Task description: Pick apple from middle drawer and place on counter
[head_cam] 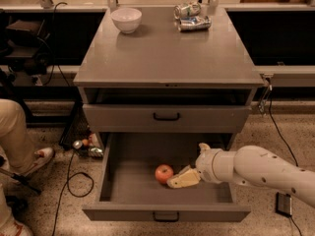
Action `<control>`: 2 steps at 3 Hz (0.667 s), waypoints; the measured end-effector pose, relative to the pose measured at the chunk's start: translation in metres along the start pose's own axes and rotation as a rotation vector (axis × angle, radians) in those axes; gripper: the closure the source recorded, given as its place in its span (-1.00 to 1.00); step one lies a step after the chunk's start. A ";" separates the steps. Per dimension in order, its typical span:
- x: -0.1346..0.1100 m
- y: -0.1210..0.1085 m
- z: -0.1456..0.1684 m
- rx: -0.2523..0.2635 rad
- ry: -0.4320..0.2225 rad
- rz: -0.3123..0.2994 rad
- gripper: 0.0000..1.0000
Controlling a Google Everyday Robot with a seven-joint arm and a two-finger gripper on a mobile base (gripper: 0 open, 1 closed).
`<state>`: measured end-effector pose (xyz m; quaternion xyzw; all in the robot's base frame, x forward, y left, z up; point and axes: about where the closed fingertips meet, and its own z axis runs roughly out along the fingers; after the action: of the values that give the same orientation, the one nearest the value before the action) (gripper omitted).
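The round red-orange apple (164,173) lies in the open grey middle drawer (123,183), below the matte-grey counter's (167,53) front edge. The cream gripper (173,182) sits just beside it; its hold cannot be told.

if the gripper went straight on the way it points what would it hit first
Most likely the apple: the gripper, low in the open drawer, points at it from close by.

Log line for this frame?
phase: reach | gripper: inside open middle drawer, beside apple | apple: on drawer floor, not lifted | counter: apple not placed
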<state>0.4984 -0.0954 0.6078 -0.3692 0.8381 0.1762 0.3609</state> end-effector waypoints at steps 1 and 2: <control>0.029 -0.010 0.058 -0.057 -0.081 -0.014 -1.00; 0.052 -0.009 0.099 -0.078 -0.085 -0.003 -1.00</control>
<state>0.5279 -0.0715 0.5019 -0.3765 0.8139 0.2237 0.3817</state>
